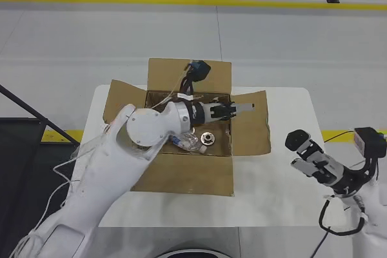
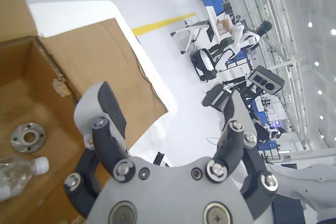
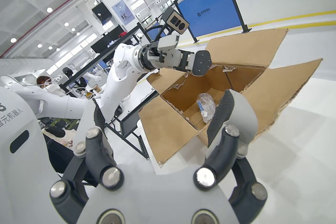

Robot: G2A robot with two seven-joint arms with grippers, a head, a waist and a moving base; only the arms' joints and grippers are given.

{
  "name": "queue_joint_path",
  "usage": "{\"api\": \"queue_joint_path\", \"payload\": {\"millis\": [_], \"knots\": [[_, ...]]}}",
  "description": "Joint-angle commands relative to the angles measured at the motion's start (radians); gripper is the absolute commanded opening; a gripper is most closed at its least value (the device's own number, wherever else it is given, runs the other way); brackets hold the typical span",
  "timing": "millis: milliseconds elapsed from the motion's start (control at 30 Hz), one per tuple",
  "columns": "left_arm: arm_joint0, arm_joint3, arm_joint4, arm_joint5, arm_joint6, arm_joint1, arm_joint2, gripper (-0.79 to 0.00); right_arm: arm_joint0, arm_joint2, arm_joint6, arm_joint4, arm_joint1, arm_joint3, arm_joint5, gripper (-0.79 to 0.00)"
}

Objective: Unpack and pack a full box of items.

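Observation:
An open cardboard box (image 1: 187, 174) stands mid-table with its flaps spread. Inside lie a crumpled clear plastic bottle (image 1: 184, 142) with a white cap and a round metal flange (image 1: 208, 137). My left gripper (image 1: 242, 108) hovers over the box's right inner edge, open and holding nothing. In the left wrist view its fingers (image 2: 111, 104) are spread, with the flange (image 2: 28, 137) and bottle (image 2: 18, 175) below in the box. My right gripper (image 1: 298, 153) is open above the table right of the box. The right wrist view shows the bottle (image 3: 206, 107) in the box (image 3: 181, 128) and the left gripper (image 3: 199, 62) above it.
The white table (image 1: 284, 193) has bare surface to the right of the box and in front of it. The box's right flap (image 1: 251, 132) lies between the two grippers. A black frame (image 1: 19, 103) stands off the table's left side.

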Motion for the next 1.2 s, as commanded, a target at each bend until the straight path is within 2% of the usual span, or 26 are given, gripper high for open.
{"api": "queue_joint_path", "payload": {"millis": [0,133,300,500,667,833,900,1167], "knots": [[0.069,-0.093,0.021,0.007,-0.025,0.02,-0.096,0.0,0.048,-0.036,0.014,-0.04,0.004,-0.023,0.053,0.0],[0.195,-0.216,0.041,0.004,-0.062,0.053,-0.273,0.0,0.173,-0.147,0.047,-0.121,0.009,-0.032,0.154,0.0],[0.348,-0.298,0.013,-0.027,-0.066,0.079,-0.492,0.0,0.367,-0.32,0.068,-0.252,0.006,0.027,0.279,0.0],[0.53,-0.325,-0.078,-0.097,-0.047,0.096,-0.73,0.0,0.597,-0.566,0.098,-0.444,-0.014,0.165,0.42,0.0],[0.663,-0.314,-0.189,-0.18,-0.027,0.101,-0.884,0.0,0.758,-0.786,0.106,-0.541,-0.05,0.304,0.486,0.0],[0.76,-0.299,-0.271,-0.255,-0.013,0.102,-0.975,0.0,0.887,-0.964,0.07,-0.581,-0.101,0.449,0.554,0.0],[0.779,-0.295,-0.288,-0.275,-0.015,0.102,-0.987,0.0,0.894,-0.972,0.068,-0.579,-0.105,0.458,0.558,0.0],[0.779,-0.295,-0.288,-0.275,-0.015,0.102,-0.987,0.0,0.894,-0.972,0.068,-0.579,-0.105,0.458,0.558,0.0]]}}
